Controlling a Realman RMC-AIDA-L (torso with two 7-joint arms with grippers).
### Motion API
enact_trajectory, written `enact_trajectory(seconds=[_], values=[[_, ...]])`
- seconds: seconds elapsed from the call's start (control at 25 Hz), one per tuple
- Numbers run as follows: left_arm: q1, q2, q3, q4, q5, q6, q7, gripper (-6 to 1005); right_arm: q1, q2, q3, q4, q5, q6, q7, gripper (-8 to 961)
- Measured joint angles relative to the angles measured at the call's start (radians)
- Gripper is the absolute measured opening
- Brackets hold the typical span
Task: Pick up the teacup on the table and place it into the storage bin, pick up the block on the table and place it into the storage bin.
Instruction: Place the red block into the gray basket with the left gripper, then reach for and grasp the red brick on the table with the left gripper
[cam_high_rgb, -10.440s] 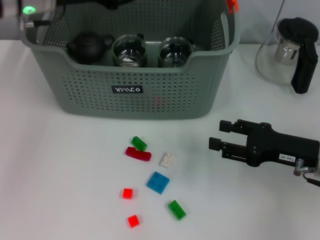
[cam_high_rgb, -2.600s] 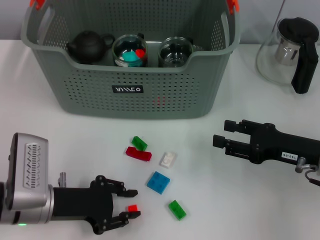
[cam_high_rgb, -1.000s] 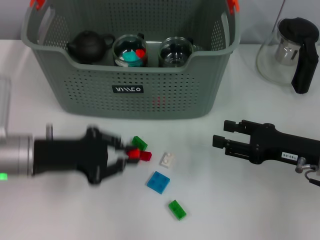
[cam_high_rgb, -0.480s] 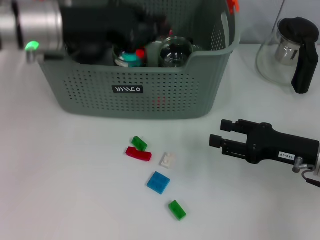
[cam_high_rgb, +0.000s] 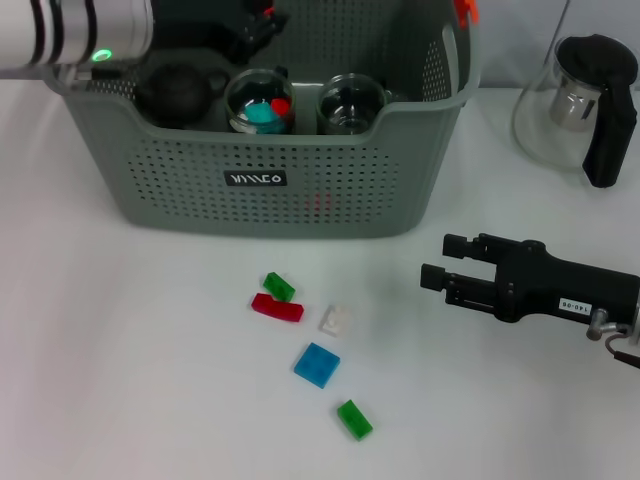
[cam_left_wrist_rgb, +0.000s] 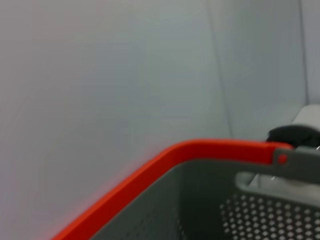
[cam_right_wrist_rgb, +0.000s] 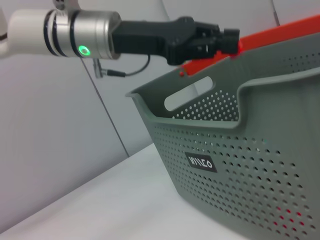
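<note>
grey-green perforated storage bin (cam_high_rgb: 300, 190), orange clips.

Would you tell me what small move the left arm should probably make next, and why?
Probably open the fingers: the left gripper hangs over the storage bin with a small red block at its tip, so releasing should drop it inside. The right gripper hangs idle above the table.

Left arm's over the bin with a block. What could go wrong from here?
1. The left gripper, shut on a small red block, hovers over the grey-green perforated storage bin; a descent might strike the black teapot or block-filled glass cup below.
2. Five blocks remain near the idle right gripper; the white block looks hard to see against the white table.
</note>
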Motion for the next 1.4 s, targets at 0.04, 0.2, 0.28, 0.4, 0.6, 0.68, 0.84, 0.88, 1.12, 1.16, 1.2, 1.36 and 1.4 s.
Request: enact_trajectory(seconds=[0.04, 0.2, 0.28, 0.4, 0.6, 0.68, 0.84, 0.88, 1.12, 1.16, 1.2, 1.36, 1.4], values=[[0.005, -0.003, 0.01, -0.004, 0.001, -0.022, -0.003, 183, 0.0, 0.0, 0.0, 0.0, 0.0, 0.0, 0.0, 714], [0.019, -0.022, 0.034, -0.017, 0.003, -0.119, -0.012, 187, 0.002, 0.0, 0.0, 0.0, 0.0, -0.001, 0.0, 714], [0.018, -0.025, 0.041, -0.03, 0.003, -0.142, -0.012, 190, 0.002, 0.0, 0.0, 0.0, 0.0, -0.001, 0.0, 714], [0.017, -0.036, 0.041, -0.035, -0.011, -0.16, -0.013, 194, 0.001, 0.0, 0.0, 0.0, 0.0, -0.001, 0.0, 715], [0.064, -0.046, 0.044, 0.035, -0.047, -0.133, -0.032, 285, -0.006, 0.001, 0.0, 0.001, 0.0, -0.004, 0.0, 715], [0.114, -0.046, 0.044, 0.08, -0.107, -0.074, -0.039, 343, -0.009, 0.001, 0.0, 0.001, 0.001, -0.004, 0.0, 715], [0.237, -0.03, 0.025, 0.09, -0.34, 0.167, 0.074, 526, -0.015, 0.001, 0.0, 0.001, 0.0, -0.004, 0.001, 714], [0.267, -0.023, 0.015, 0.065, -0.377, 0.24, 0.133, 577, -0.015, 0.001, 0.0, 0.001, 0.0, -0.005, 0.001, 714], [0.355, -0.018, -0.027, -0.129, -0.344, 0.431, 0.424, 736, -0.011, 0.0, 0.008, 0.0, 0.003, -0.005, 0.001, 714], [0.374, -0.025, -0.031, -0.175, -0.318, 0.429, 0.481, 736, -0.01, 0.001, 0.009, 0.0, 0.003, -0.005, 0.001, 715], [0.381, -0.028, -0.031, -0.189, -0.308, 0.425, 0.5, 735, -0.01, 0.002, 0.01, 0.0, 0.003, -0.005, 0.001, 715], [0.393, -0.037, -0.032, -0.283, -0.268, 0.341, 0.578, 734, -0.009, 0.005, 0.013, 0.0, 0.003, -0.005, 0.001, 715], [0.39, -0.037, -0.031, -0.309, -0.264, 0.307, 0.584, 734, -0.008, 0.005, 0.013, 0.0, 0.003, -0.005, 0.002, 715]])
